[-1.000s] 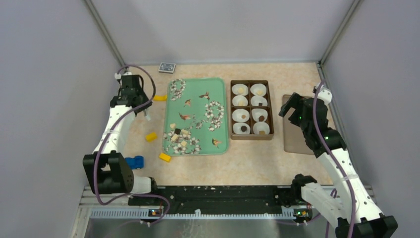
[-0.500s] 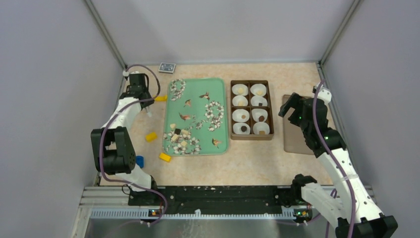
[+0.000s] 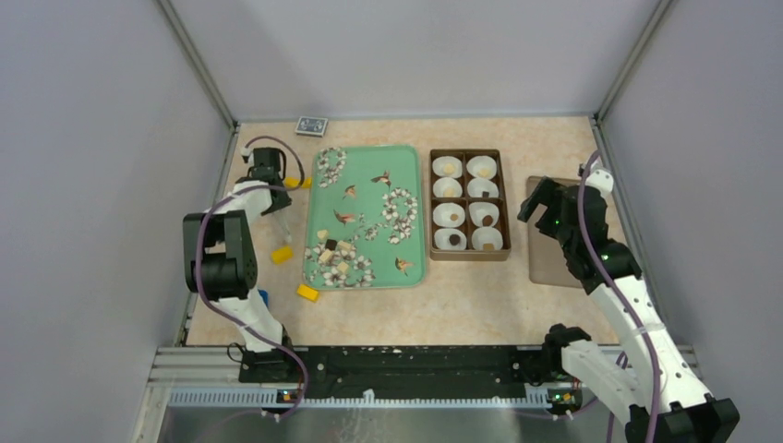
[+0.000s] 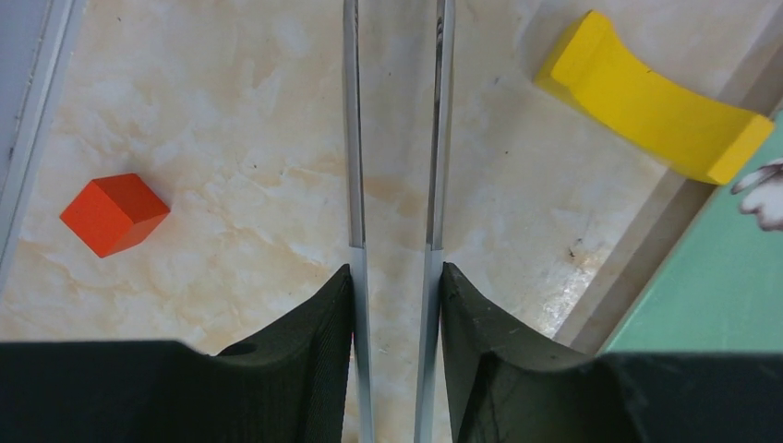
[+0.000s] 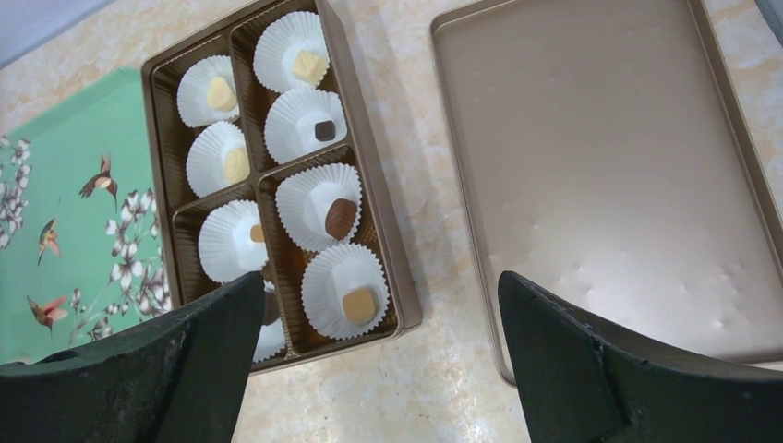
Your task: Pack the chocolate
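fingers on left arm [image 4: 305, 360] slightly apart, holding metal tongs; right fingers [image 5: 148, 369] wide apart, empty.

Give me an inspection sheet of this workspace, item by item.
Surface: beige marbled tabletop.
Job's things: small brown and tan chocolates loose on green flower-print tray; others in white paper cups of brown box; gold lid beside it.
Clutter: yellow blocks, orange cube, blue piece, small dark card.
End effectors: left end effector narrowly open, holding metal tongs; right end effector wide open, empty.
Cables: purple cables along both arms.
Surroundings: grey walls.
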Robot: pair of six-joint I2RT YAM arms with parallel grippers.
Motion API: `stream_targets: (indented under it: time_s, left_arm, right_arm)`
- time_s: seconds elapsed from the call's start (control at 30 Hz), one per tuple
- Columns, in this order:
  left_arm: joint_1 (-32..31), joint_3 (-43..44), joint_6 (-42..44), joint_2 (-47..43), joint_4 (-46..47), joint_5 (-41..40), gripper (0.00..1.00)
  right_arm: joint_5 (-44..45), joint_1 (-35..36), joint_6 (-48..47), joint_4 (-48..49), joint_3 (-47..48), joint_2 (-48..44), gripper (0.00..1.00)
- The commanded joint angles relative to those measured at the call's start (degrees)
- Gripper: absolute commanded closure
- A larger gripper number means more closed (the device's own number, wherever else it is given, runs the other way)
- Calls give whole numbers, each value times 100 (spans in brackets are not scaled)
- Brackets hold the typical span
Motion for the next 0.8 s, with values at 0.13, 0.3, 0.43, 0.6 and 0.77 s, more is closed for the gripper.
stream_targets:
  time_s: [0.13, 0.3, 0.43, 0.6, 0.77]
  left_arm:
    - [38, -12, -162, 359, 82, -52, 49]
    - [41, 142, -176, 279, -178, -5, 41]
    - [31, 341, -272, -77, -588, -85, 29]
    - [23, 384, -353, -895, -882, 212, 28]
    - [-263, 315, -312, -1676, -916, 1217, 25]
  right_arm:
    - [62, -8, -246, 163, -181, 235, 5]
    - [306, -20, -221, 226, -317, 543, 5]
    - [60, -418, -106, 437, -436, 887, 6]
    - [-157, -854, -35, 829, -511, 1569, 14]
    - [-259, -1017, -30, 1243, -432, 2535, 42]
